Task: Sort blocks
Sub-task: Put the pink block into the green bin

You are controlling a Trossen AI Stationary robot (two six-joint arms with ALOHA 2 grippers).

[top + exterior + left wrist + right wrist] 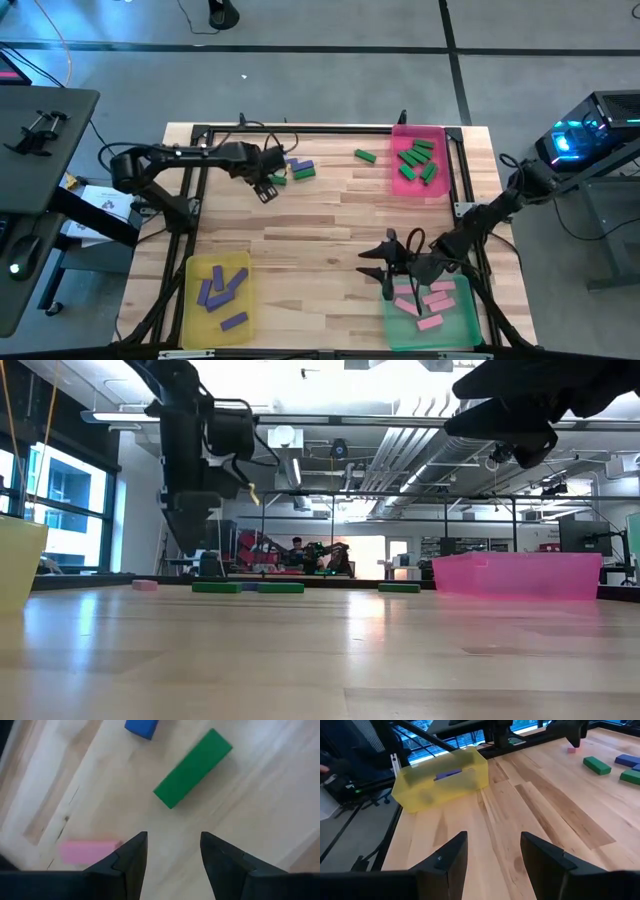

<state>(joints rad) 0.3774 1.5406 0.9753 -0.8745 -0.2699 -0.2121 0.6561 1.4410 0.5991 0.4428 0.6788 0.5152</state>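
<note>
- High view: a wooden table (pixel 320 220) seen from straight above, with a dark robot arm at each side.
- The left gripper (pixel 268 182) hangs over the far left part of the table, beside a small cluster of loose blocks (pixel 300 169) in green and purple.
- In the left wrist view, the left gripper's (pixel 173 851) two dark fingers (pixel 131 862) stand apart with bare wood showing between them; they hold nothing.
- Just beyond those fingers lies a green block (pixel 192 768) at a slant. A pink block (pixel 87 851) lies flat beside one finger, and the corner of a blue-purple block (pixel 142 727) shows farther off.
- One more green block (pixel 365 155) lies alone on the far side of the table, between the cluster and the pink tray (pixel 419 160).
- The pink tray sits at the far right and holds several green blocks.
- The yellow tray (pixel 217 297) sits at the near left and holds several purple blocks.
- The green tray (pixel 432 310) sits at the near right and holds several pink blocks.
- The right gripper (pixel 390 262) is at the near right, beside the green tray's far left corner.
- In the right wrist view, the right gripper's (pixel 492 851) fingers are spread with nothing between them; the table and the yellow tray lie beyond.
- In the low view, green blocks (pixel 248 588) lie flat along the far side of the table, with the pink tray to their right.
</note>
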